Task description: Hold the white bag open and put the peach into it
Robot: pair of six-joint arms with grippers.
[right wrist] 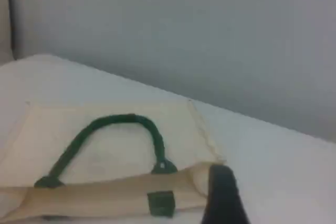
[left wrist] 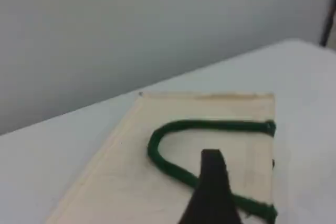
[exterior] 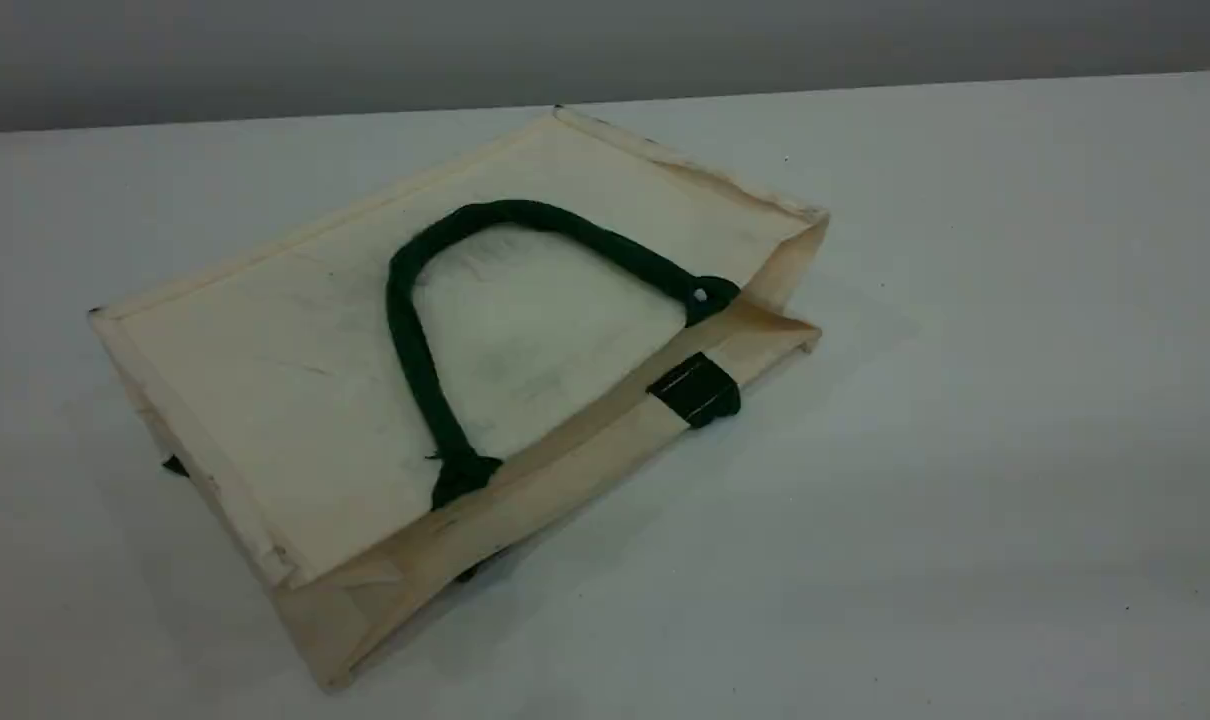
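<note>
Scene view: we note 1 white bag (exterior: 295, 400) flat on the table (exterior: 965, 450), handle (exterior: 405, 330) folded across it. Left gripper (left wrist: 212, 192) has its jaws closed, apparently holding nothing. Right gripper (right wrist: 223, 192) shows 1 blurry fingertip, and we cannot tell how its jaws stand.

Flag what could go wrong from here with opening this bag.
1. The white bag lies flat, its mouth almost closed; a gripper might pinch both layers together instead of one rim.
2. The rope handle rests on the top panel; catching it could lift the whole bag rather than open it.
3. The peach appears in no view, so its pickup cannot be judged.
</note>
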